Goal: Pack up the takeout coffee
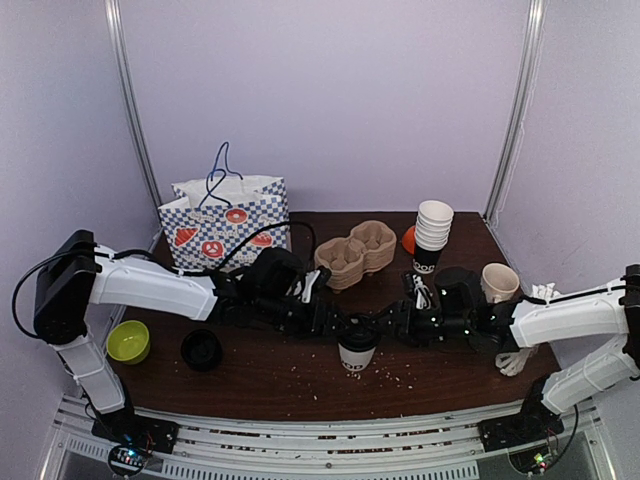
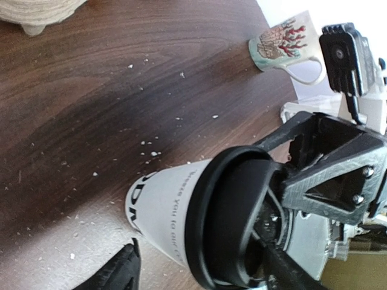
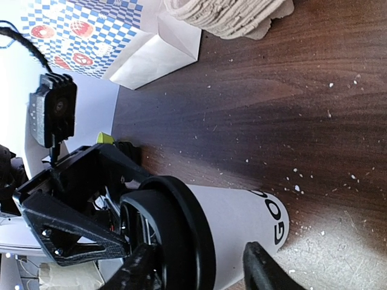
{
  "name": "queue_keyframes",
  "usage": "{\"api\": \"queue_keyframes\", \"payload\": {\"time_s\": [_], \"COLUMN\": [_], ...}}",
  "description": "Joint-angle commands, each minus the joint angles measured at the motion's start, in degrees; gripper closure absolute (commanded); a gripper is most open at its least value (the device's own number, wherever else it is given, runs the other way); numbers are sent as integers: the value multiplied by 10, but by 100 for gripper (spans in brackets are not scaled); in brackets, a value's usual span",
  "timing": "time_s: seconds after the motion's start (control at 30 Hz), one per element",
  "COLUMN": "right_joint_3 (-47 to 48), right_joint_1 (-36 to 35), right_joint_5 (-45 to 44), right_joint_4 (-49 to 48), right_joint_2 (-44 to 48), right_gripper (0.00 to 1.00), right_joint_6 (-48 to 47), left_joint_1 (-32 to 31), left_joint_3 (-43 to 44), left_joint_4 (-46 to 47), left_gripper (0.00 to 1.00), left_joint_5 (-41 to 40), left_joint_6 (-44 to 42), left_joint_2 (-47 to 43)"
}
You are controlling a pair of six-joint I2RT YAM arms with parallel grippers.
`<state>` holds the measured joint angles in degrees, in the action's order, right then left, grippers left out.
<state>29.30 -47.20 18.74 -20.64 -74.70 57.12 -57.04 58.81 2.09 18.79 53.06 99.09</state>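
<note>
Probably grasp step: left pincer (image 1: 340, 328) apart astride takeout coffee (image 1: 357, 352); right pincer (image 1: 386, 328), likewise. Next: takeout coffee stays standing in place.

The top view looks down from above the bench's (image 1: 280, 385) near edge; both wrist views sit close, facing each other across the takeout coffee (image 1: 357, 350).

Dark wood-grain table (image 1: 300, 385) flecked with pale crumbs (image 1: 395, 378), enclosed by plain lilac walls (image 1: 330, 100); metal posts (image 1: 132, 110) rise at both rear corners. Lighting even.
</note>
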Motion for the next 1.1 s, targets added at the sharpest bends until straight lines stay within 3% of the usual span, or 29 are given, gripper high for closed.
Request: {"api": "queue_keyframes", "payload": {"time_s": [0.0,0.17,0.43,0.77,1.07], "right_joint_3": [-4,25,37,16,-9], "right_joint_1": [2,2,0,-4,-4], "right_joint_5": [1,2,27,48,43], "right_joint_4": [74,104,135,106,90], "right_joint_2": [9,35,40,12,-7], "right_gripper": [44,32,12,19,29], "right_joint_6": [-5,-17,-42,-38,-30], "left_joint_1": [2,2,-1,-3,-2], "left_joint_3": [3,29,13,-13,-34], "left_joint_4": [-33,-45,-49,-41,-41], "left_gripper": [19,9,7,14,27], "left_joint_5": [-6,1,0,4,1], "left_joint_6": [-15,-22,-21,-16,-14], "left_joint_2": [-9,-23,-36,-29,-13]}}
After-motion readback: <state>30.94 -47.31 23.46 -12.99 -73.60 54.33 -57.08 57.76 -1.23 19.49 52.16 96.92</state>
